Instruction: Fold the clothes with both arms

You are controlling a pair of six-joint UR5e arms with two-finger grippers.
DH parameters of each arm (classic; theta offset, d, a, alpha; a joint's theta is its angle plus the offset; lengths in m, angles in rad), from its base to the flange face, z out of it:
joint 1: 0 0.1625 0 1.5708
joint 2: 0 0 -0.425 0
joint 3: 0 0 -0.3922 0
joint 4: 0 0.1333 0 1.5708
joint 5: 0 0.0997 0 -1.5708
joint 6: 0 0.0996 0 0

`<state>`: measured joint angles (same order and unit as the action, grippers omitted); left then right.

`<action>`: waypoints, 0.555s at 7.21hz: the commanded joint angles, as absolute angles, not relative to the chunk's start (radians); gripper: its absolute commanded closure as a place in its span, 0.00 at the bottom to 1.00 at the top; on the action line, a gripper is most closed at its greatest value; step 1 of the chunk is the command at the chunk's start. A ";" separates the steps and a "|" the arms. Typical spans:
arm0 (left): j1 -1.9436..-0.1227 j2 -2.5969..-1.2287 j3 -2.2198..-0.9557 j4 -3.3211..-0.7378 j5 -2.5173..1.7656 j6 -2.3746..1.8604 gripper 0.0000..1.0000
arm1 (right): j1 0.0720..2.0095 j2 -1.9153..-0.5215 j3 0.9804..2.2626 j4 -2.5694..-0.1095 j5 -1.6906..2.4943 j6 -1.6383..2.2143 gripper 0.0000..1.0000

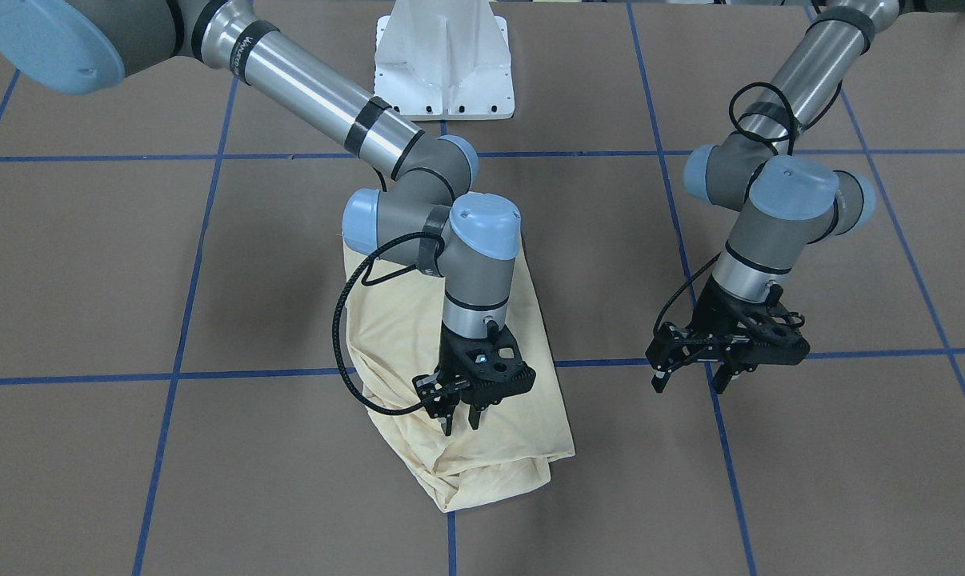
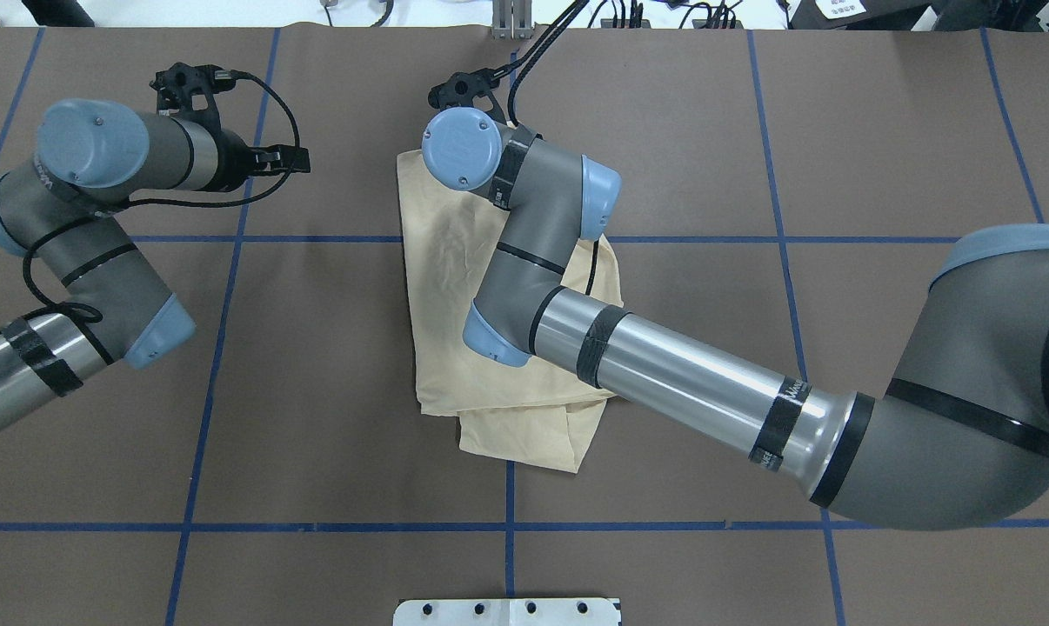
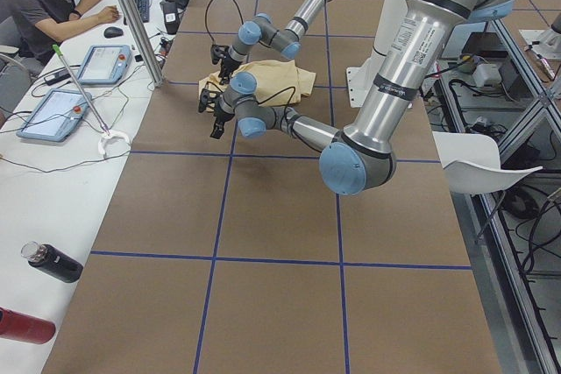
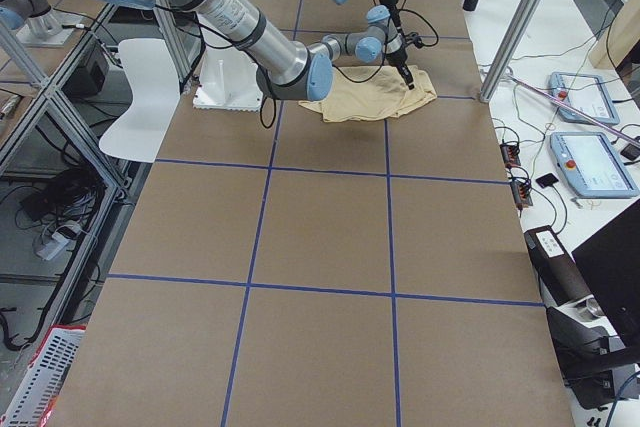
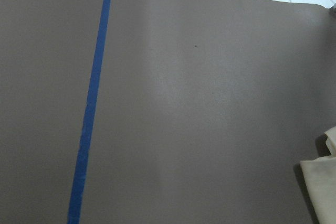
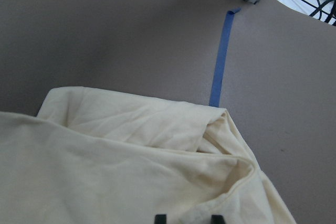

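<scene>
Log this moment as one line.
pale yellow folded T-shirt: lying on brown table | black two-finger right gripper: half open and closing, over shirt | black two-finger left gripper: open, over bare table

A robotics lab is indicated: robot arms [image 2: 690,374] are mounted at a paper-covered table [image 3: 280,304] gridded with blue tape [image 3: 263,259], and beside the table teach pendants [image 3: 107,63] are laid on a desk [image 3: 35,190] where an operator [image 3: 39,6] is seated at a keyboard [image 3: 140,2].
</scene>
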<state>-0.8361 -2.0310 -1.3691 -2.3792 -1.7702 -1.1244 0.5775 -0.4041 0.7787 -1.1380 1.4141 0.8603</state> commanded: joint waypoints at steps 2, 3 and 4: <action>-0.836 -2.033 -1.370 -2.381 -1.770 -1.124 0.00 | 0.578 -0.406 0.779 -1.138 1.411 0.856 1.00; -0.836 -2.033 -1.370 -2.381 -1.770 -1.124 0.00 | 0.580 -0.407 0.779 -1.138 1.411 0.854 1.00; -0.836 -2.033 -1.370 -2.384 -1.770 -1.124 0.00 | 0.581 -0.407 0.784 -1.138 1.411 0.854 1.00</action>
<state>-0.8360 -2.0323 -1.3696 -2.3814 -1.7702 -1.1244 0.5795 -0.4062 0.7805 -1.1382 1.4115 0.8553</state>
